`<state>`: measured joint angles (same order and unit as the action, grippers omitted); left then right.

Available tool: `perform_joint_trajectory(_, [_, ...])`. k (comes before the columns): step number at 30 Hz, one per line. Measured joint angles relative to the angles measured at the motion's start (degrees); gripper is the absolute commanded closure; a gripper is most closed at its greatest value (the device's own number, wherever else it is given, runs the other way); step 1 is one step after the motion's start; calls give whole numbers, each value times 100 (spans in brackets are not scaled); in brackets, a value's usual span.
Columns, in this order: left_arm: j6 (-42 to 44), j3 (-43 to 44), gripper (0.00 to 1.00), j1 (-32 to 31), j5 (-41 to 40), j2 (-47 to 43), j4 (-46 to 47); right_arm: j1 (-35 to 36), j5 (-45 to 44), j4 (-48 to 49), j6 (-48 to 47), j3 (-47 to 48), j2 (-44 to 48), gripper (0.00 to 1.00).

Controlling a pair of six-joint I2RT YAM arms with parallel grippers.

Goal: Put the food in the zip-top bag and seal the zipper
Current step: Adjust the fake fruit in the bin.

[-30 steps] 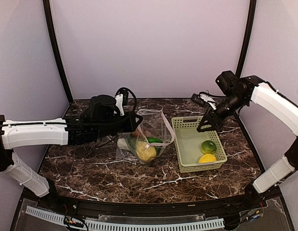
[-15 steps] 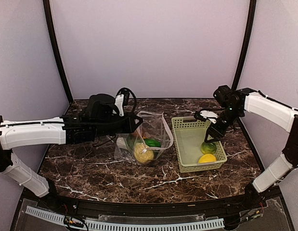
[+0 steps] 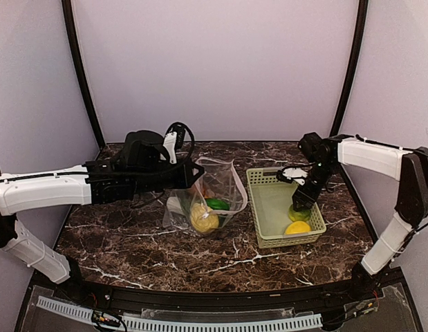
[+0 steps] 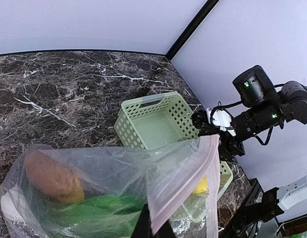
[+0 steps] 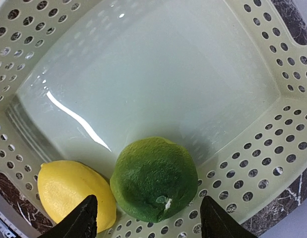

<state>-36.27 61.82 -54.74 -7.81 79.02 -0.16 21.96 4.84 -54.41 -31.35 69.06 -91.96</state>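
The clear zip-top bag (image 3: pixel 212 197) stands open on the table, holding a tan bumpy lump (image 3: pixel 203 218), green vegetables (image 3: pixel 217 204) and an orange fruit (image 4: pixel 54 179). My left gripper (image 3: pixel 193 173) is shut on the bag's mouth edge with the pink-tinted zipper strip (image 4: pixel 180 186), holding it up. My right gripper (image 3: pixel 301 200) is open and low in the light green basket (image 3: pixel 265 176), its fingertips (image 5: pixel 79 223) on either side of the green lime (image 5: pixel 154 178). The yellow lemon (image 5: pixel 74 191) lies beside the lime; it also shows in the top view (image 3: pixel 297 227).
The basket sits right of the bag on the dark marble table (image 3: pixel 131 242). Black frame posts (image 3: pixel 82 76) and grey walls surround the table. In the left wrist view the right arm (image 4: pixel 262 111) hangs over the basket.
My right gripper has come down from above the basket's far right corner into the basket, over the lime. The left gripper has stayed holding the bag, which has shifted slightly.
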Motion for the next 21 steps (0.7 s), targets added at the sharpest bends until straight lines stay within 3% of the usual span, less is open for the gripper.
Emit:
perform_joint_trajectory(5, [0,0,99,0,17,4,-7,-11,-109,151,15,-46,-254,23])
perform_joint_trajectory(21, [-37,0,99,0,7,7,-42,-11,-114,236,35,-46,-610,22])
